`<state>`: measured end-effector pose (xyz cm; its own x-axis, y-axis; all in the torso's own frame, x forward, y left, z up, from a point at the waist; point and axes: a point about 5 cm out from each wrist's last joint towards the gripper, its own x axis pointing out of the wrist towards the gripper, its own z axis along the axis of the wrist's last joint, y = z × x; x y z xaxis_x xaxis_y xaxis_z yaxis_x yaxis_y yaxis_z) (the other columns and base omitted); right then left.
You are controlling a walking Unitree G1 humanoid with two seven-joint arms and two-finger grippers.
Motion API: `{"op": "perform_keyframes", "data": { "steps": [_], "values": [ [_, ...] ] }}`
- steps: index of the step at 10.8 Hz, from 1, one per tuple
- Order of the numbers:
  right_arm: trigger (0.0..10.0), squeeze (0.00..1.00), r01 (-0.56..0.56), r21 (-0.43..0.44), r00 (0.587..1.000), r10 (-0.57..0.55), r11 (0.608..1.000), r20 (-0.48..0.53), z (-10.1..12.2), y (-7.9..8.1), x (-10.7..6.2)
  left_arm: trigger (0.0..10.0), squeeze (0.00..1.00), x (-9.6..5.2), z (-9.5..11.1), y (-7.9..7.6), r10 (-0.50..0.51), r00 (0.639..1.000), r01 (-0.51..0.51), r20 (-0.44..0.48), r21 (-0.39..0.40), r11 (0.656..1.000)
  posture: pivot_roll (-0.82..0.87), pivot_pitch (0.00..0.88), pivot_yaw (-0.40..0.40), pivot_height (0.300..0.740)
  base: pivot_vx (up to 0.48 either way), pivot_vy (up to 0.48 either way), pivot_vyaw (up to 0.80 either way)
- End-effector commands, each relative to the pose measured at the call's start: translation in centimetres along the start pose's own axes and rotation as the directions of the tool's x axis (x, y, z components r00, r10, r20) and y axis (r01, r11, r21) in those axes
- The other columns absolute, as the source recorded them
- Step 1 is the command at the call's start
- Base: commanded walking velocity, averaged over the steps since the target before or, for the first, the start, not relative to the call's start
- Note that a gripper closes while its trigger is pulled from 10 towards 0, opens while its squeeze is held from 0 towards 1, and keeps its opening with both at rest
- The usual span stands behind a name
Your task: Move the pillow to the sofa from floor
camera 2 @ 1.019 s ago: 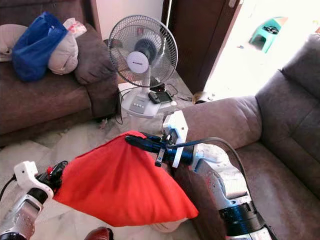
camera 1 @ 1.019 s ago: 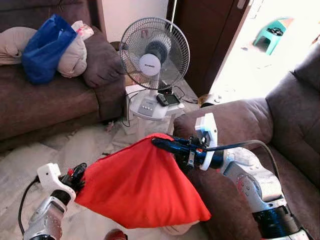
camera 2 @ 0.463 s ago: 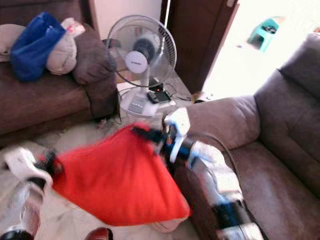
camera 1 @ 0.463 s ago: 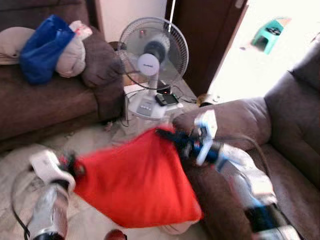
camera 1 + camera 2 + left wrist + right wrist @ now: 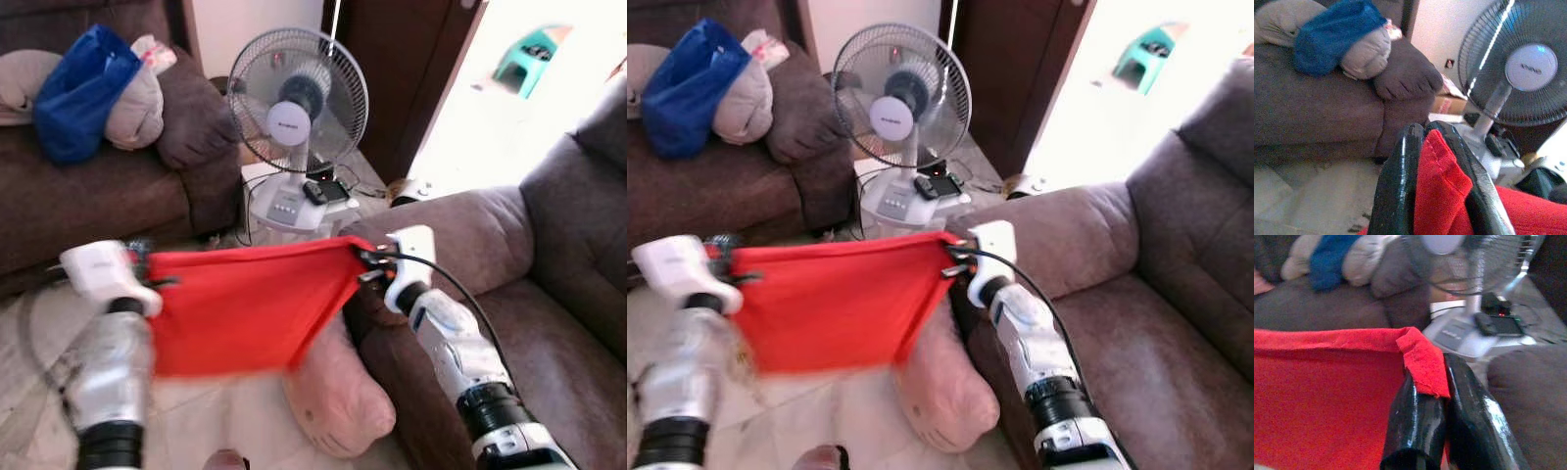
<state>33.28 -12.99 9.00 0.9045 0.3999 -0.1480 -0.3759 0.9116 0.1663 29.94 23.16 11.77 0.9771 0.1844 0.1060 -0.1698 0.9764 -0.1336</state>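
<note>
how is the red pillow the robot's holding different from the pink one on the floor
The red pillow hangs flat, stretched between the left gripper and right gripper; the pink pillow lies plump on the floor against the sofa. The red pillow is bright, the pink pillow pale. Both are soft fabric.

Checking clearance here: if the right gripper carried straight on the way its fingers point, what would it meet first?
Apart from the red pillow it grips, the right gripper probably meets the fan first; depth is uncertain.
</note>
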Motion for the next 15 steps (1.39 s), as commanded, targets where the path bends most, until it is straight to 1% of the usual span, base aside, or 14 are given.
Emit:
{"op": "perform_keyframes", "data": {
  "steps": [1, 2, 4, 5, 8, 9, 11, 12, 15],
  "values": [
    [10.0, 0.0, 0.143, 0.02, 0.985, -0.144, 0.99, 0.099, 1.6, -2.9, -0.8, 10.0, 0.0, -0.2, 0.9, 0.4, 0.033, 0.998, -0.035, 0.061, 0.03, 0.999, 0.15, 0.052, -0.093, 0.74, 0.0, 0.0, 0.0],
    [10.0, 0.0, 0.151, 0.011, 0.984, -0.152, 0.988, 0.088, 0.4, -2.7, -0.6, 10.0, 0.0, -0.8, -0.4, -1.3, 0.013, 1.0, -0.013, 0.021, 0.014, 1.0, 0.15, 0.052, -0.092, 0.74, 0.0, 0.0, 0.0],
    [10.0, 0.0, 0.222, 0.008, 0.973, -0.222, 0.975, 0.07, -0.9, -3.0, -0.7, 10.0, 0.0, -1.5, -1.9, -2.9, 0.002, 1.0, -0.001, -0.012, 0.048, 0.999, 0.15, 0.049, -0.091, 0.74, 0.0, 0.0, 0.0],
    [10.0, 0.0, 0.221, 0.022, 0.972, -0.222, 0.975, 0.08, -1.0, -2.9, -0.7, 10.0, 0.0, -1.7, -2.3, -3.2, -0.009, 1.0, 0.011, -0.019, 0.072, 0.997, 0.14, 0.044, -0.088, 0.74, 0.0, 0.0, 0.0],
    [10.0, 0.0, 0.227, 0.025, 0.969, -0.229, 0.973, 0.097, -1.3, -2.8, -0.6, 10.0, 0.0, -1.9, -2.6, -3.0, 0.011, 1.0, -0.008, -0.026, 0.089, 0.996, 0.14, 0.031, -0.088, 0.74, 0.0, 0.0, 0.0],
    [10.0, 0.0, 0.233, 0.024, 0.967, -0.234, 0.972, 0.1, -1.5, -2.8, -0.6, 10.0, 0.0, -2.1, -2.8, -3.0, 0.02, 0.999, -0.018, -0.032, 0.079, 0.997, 0.14, 0.023, -0.09, 0.74, 0.0, 0.0, 0.0],
    [10.0, 0.0, 0.253, 0.051, 0.96, -0.257, 0.966, 0.109, -1.7, -3.0, -0.7, 10.0, 0.0, -2.2, -2.9, -2.9, 0.024, 0.999, -0.021, -0.036, 0.084, 0.996, 0.14, 0.015, -0.089, 0.74, 0.0, 0.302, 0.0],
    [10.0, 0.0, 0.248, 0.046, 0.961, -0.251, 0.968, 0.112, -1.6, -2.9, -0.6, 10.0, 0.0, -2.2, -3.0, -2.9, 0.024, 0.999, -0.02, -0.039, 0.086, 0.996, 0.14, 0.015, -0.089, 0.74, 0.0, 0.311, -0.79],
    [10.0, 0.0, 0.249, 0.04, 0.959, -0.252, 0.968, 0.131, -1.5, -3.0, -0.7, 10.0, 0.0, -2.2, -3.0, -2.7, 0.031, 0.999, -0.027, -0.039, 0.089, 0.996, 0.14, 0.037, -0.096, 0.74, 0.0, 0.31, 0.0]
  ]
}}
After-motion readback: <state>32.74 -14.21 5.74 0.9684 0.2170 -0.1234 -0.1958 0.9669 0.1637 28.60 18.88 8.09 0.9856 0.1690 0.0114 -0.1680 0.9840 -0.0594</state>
